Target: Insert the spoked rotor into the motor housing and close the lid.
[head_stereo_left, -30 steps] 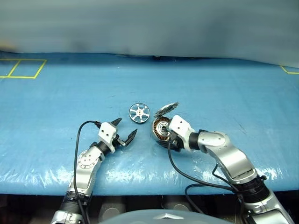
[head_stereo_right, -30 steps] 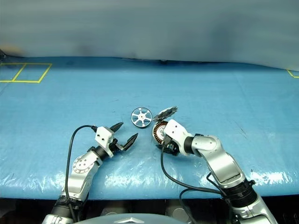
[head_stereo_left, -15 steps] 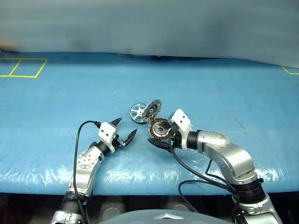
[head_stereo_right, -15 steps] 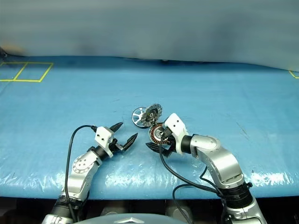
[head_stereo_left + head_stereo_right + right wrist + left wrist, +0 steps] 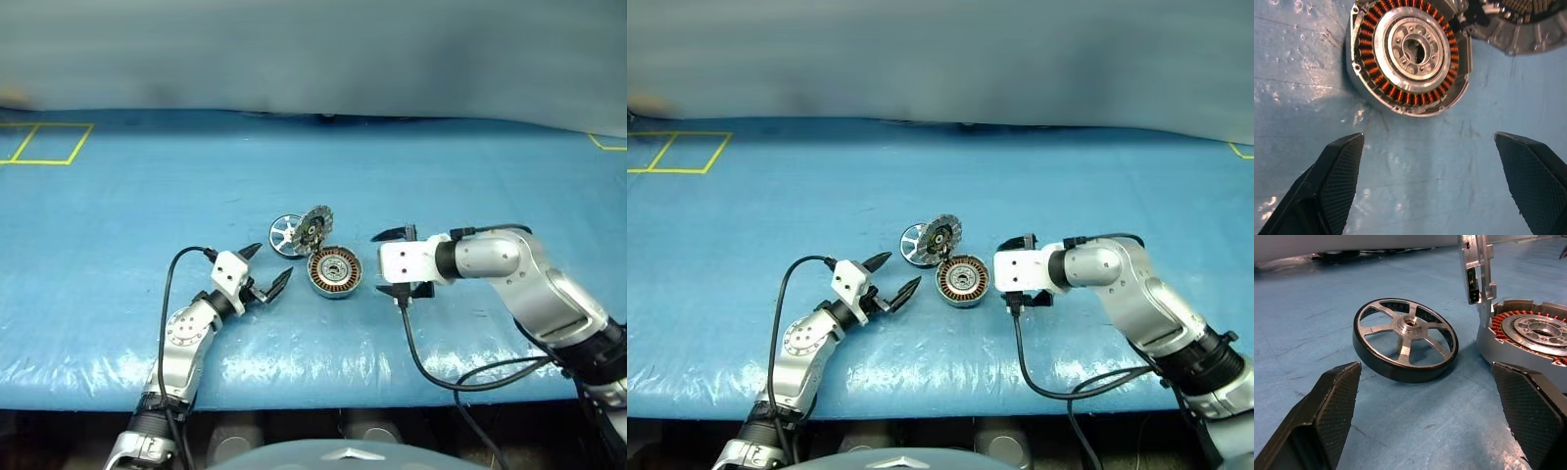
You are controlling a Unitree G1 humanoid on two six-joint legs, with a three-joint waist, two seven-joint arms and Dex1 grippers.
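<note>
The spoked rotor (image 5: 283,235), a silver wheel with a dark rim, lies flat on the blue table; its right part is hidden behind the lid. The motor housing (image 5: 335,271) lies flat beside it with its copper windings facing up. The lid (image 5: 315,227) stands open at the housing's far edge, dark segmented face showing. My left gripper (image 5: 269,265) is open and level, a short way left of the housing; the rotor (image 5: 1405,340) lies just ahead of it. My right gripper (image 5: 381,261) is open, apart from the housing (image 5: 1408,54) on its right, holding nothing.
A blue plastic-covered table (image 5: 470,176) spreads wide on all sides. Yellow tape squares (image 5: 39,143) mark its far left corner, and a yellow mark (image 5: 607,145) sits at the far right. Black cables hang from both wrists near the table's front edge.
My right gripper has let go of the housing, opened wide, and drawn back to the right and up. The housing now lies flat with its lid standing open. The left gripper stayed still.
</note>
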